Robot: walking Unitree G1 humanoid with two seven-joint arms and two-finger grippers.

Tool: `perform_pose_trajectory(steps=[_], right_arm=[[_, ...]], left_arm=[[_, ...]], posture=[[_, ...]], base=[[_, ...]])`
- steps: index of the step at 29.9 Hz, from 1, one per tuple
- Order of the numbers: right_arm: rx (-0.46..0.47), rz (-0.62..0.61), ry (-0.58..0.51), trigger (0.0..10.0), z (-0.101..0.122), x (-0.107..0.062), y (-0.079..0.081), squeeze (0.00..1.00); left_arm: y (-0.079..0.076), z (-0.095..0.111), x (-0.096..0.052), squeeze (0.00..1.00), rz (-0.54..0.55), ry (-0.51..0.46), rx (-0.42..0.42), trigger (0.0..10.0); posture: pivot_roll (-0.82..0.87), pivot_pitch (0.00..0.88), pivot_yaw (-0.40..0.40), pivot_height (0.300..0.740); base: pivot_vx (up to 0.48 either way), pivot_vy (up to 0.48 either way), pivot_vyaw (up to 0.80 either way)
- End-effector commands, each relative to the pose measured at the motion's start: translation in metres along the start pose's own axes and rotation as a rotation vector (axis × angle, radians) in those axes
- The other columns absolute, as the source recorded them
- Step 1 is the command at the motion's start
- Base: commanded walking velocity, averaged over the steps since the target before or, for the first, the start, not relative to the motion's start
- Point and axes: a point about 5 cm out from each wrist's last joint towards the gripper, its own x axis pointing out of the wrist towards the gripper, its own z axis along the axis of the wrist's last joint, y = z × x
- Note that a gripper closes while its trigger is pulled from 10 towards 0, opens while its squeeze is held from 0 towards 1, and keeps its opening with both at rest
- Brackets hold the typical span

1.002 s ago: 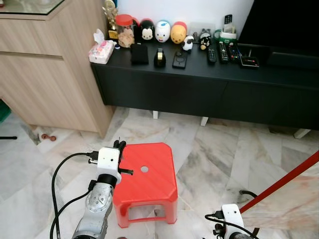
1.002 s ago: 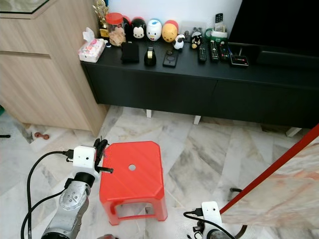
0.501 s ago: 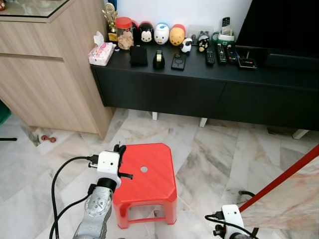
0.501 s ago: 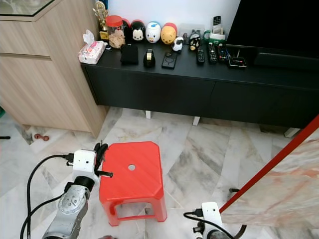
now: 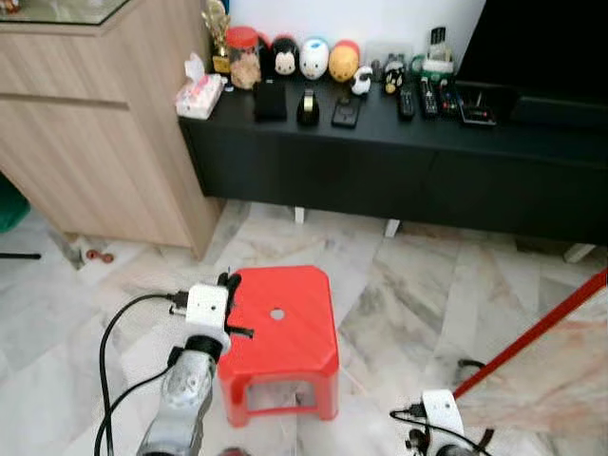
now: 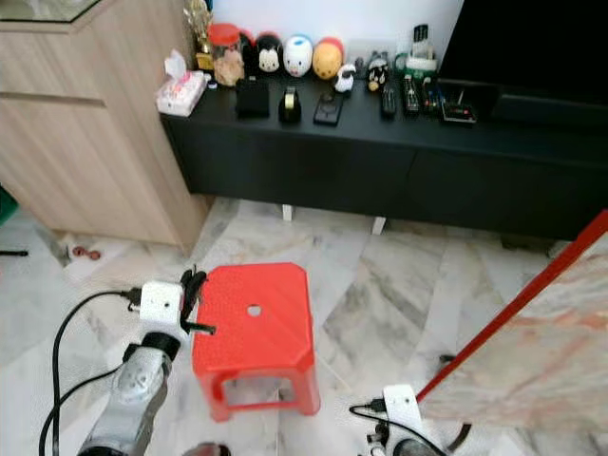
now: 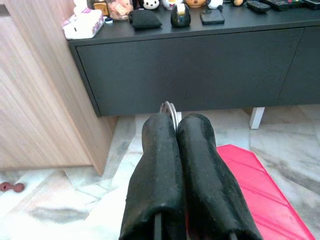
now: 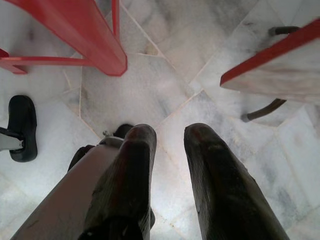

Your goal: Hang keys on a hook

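Down at the near left, the left gripper [image 7: 177, 131] has its two black fingers [image 7: 161, 170] pressed tight together, with a thin loop of metal wire poking out between the tips. That looks like the key ring, so the keys [image 7: 170, 108] are pinched right there at the fingertips, held just left of the red stool [image 5: 281, 332] and about level with its seat. The right gripper [image 8: 169, 145] hangs low at the near right, fingers a moderate gap apart and holding nothing, pointing down at the marble floor [image 8: 150, 95].

Now the change: compared with a second ago the whole head view has shifted and gone soft. The black TV cabinet [image 5: 399, 161] and its row of round toy figures [image 5: 313, 59] sit a touch higher and further off, and the stool reads slightly higher in the picture. That is the camera moving as the robot walks or bends, not the furniture. The left arm keeps the same pose beside the stool, clamped the same way, so the grip on the ring has held through the step.

What does it mean for the job? My read is that this is the carrying leg, not the hanging. I can't pick out a hook. Light wood cupboard [image 5: 104, 123] on the far left, pink tissue pack [image 5: 199, 95] on the cabinet, remotes [image 5: 423, 95] further right, all plain to see. So the next call is finding that hook.
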Motion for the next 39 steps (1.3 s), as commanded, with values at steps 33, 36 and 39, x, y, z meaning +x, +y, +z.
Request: perform_pose_trajectory(steps=[33,36,39], right_arm=[[0.03,-0.004,0.028,10.0,-0.0107,-0.0012,0.0009,0.0],[0.035,-0.005,0.028,10.0,-0.0108,-0.0012,0.001,0.0],[0.041,-0.005,0.026,10.0,-0.0106,-0.0011,0.0016,0.0]], left_arm=[[0.0006,-0.0093,-0.0023,0.0,0.006,0.051,0.022,10.0],[0.0013,-0.0083,-0.0018,0.0,0.006,0.044,0.026,10.0],[0.0023,-0.0084,-0.0018,0.0,0.006,0.045,0.026,10.0]], posture=[[0.01,0.072,-0.04,0.74],[0.01,0.068,-0.039,0.74],[0.02,0.066,-0.037,0.74]], base=[[-0.114,0.0,0.0],[0.0,-0.254,0.0],[0.0,-0.411,0.0]])
